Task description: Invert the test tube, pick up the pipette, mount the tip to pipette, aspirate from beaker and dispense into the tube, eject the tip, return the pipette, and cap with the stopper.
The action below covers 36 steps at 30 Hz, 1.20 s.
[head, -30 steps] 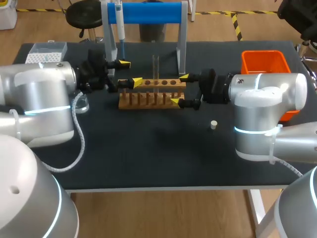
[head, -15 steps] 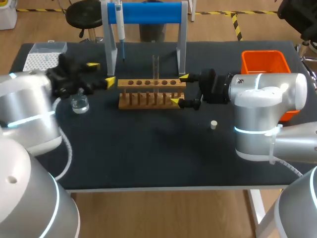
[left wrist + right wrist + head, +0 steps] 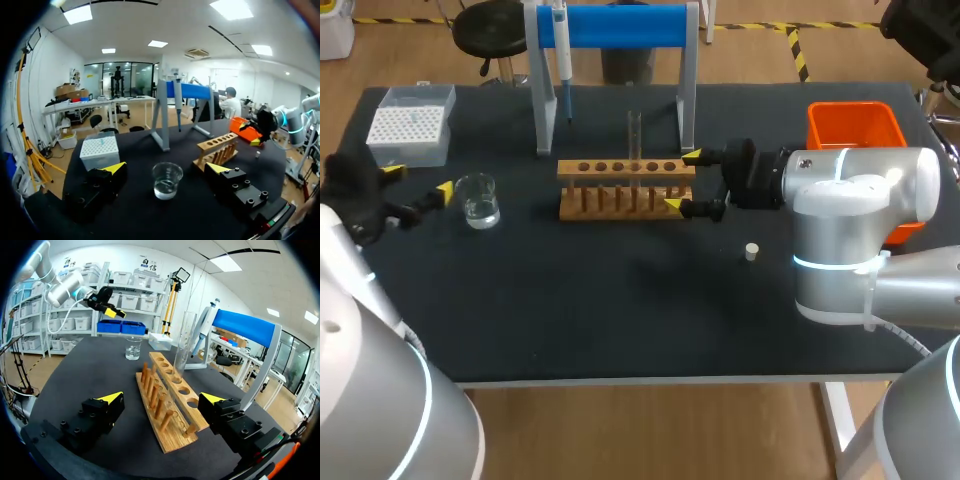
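A clear test tube (image 3: 634,138) stands upright in the wooden rack (image 3: 625,188). My right gripper (image 3: 682,180) is open at the rack's right end, a finger on each side of that end and neither touching it (image 3: 161,398). My left gripper (image 3: 418,181) is open near the table's left edge, with the glass beaker (image 3: 480,200) just ahead of its fingers (image 3: 166,168). The pipette (image 3: 563,50) hangs on the blue stand (image 3: 620,25). A white tip box (image 3: 412,124) sits at the back left. The small stopper (image 3: 751,251) lies in front of my right arm.
An orange bin (image 3: 857,128) stands at the back right, behind my right arm. In the right wrist view the tube (image 3: 186,340) rises from the rack (image 3: 170,405), with the beaker (image 3: 133,348) and my left gripper (image 3: 107,310) beyond it.
My left gripper has drawn back from the rack's left end, leftward past the beaker to the table's left edge, staying open. The right arm has not moved.
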Available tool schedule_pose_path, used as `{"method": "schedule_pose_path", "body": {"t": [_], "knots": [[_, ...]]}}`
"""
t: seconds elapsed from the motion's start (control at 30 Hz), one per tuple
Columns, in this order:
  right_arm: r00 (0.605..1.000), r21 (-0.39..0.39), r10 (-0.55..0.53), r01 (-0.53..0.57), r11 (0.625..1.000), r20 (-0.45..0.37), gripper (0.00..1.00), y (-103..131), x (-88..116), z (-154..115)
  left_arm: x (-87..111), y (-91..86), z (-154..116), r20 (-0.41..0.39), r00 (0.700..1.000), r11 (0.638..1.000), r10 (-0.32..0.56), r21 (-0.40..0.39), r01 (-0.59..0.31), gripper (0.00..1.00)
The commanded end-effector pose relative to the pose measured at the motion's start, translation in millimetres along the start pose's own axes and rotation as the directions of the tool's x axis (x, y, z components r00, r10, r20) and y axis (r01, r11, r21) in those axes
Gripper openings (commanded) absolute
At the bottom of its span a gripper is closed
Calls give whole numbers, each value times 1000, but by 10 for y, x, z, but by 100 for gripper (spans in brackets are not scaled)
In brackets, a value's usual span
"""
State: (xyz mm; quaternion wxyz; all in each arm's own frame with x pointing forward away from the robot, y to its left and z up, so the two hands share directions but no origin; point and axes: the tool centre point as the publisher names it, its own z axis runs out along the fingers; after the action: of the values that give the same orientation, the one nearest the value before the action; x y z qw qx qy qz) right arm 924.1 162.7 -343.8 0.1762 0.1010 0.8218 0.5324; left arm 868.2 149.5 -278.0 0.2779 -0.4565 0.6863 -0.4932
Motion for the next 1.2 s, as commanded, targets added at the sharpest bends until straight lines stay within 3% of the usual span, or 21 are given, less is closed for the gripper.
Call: {"method": "schedule_pose_path", "body": {"t": [0.03, 0.4, 0.73, 1.2], "knots": [[1000, 1, 0, 0, 1000, 3, 100, 0, 9, -5, -72, 9, -97, 353, 935, 999, -36, 33, 26, 100], [1000, 1, 0, 0, 1000, 3, 100, 0, 9, -5, -412, -14, 85, 454, 889, 997, -63, -4, 72, 100], [1000, 1, 0, 0, 1000, 3, 100, 0, 9, -5, -532, -74, 214, 428, 900, 994, -82, -28, 104, 100], [1000, 1, 0, 0, 1000, 3, 100, 0, 9, -5, -691, -145, 308, 475, 874, 989, -98, -51, 139, 100]]}}
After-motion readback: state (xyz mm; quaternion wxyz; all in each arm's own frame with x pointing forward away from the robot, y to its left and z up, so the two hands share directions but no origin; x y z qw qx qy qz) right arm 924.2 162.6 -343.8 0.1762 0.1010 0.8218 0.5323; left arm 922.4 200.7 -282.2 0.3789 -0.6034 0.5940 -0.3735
